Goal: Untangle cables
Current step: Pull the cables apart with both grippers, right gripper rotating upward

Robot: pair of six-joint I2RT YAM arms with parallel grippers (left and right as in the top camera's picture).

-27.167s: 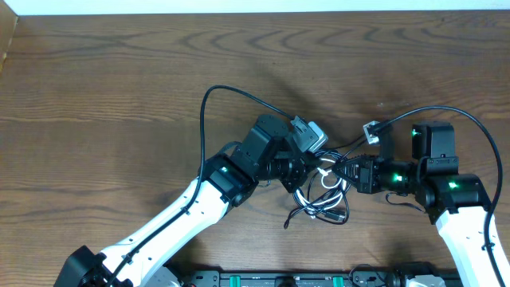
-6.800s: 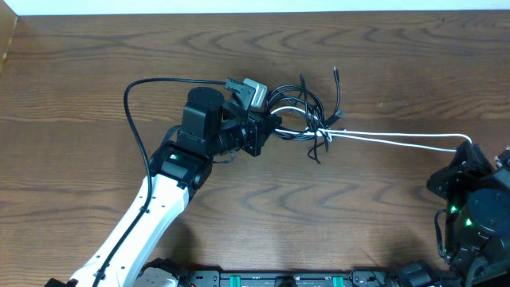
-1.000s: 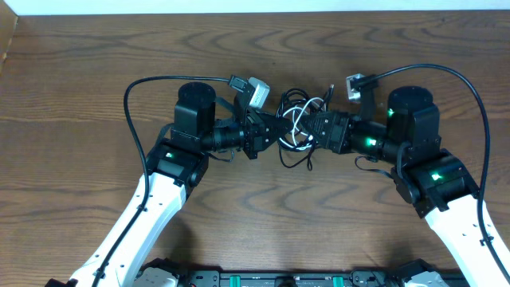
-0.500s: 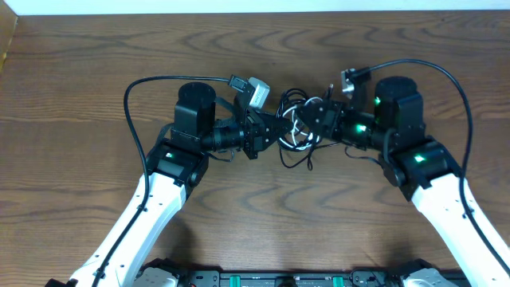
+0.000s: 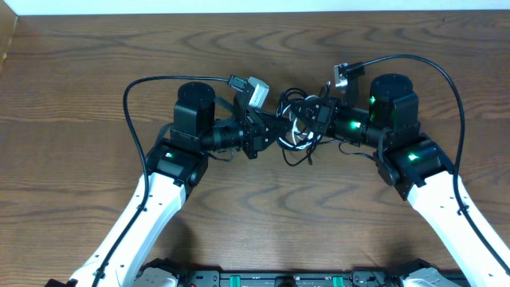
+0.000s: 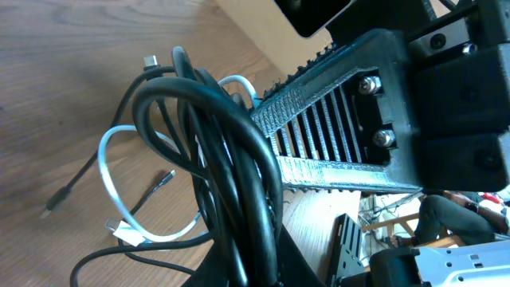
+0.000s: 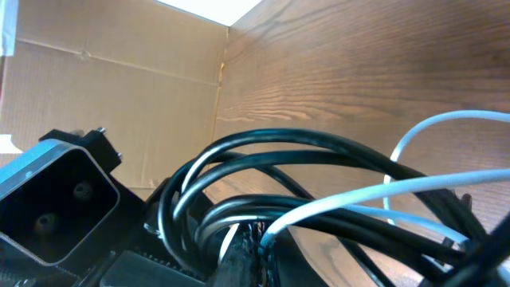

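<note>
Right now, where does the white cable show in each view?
Overhead: the white cable is at centre, between the two arms.
Left wrist: a pale loop at left, beside the black cables.
Right wrist: a pale arc at right.
Shared landmark: the black cables bundled with it.

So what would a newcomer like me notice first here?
The left arm and right arm meet over the middle of the wooden table at a knot of cables, each with its jaws shut on it. Up close, thick black loops fill both wrist views, with one white cable threading through.
</note>
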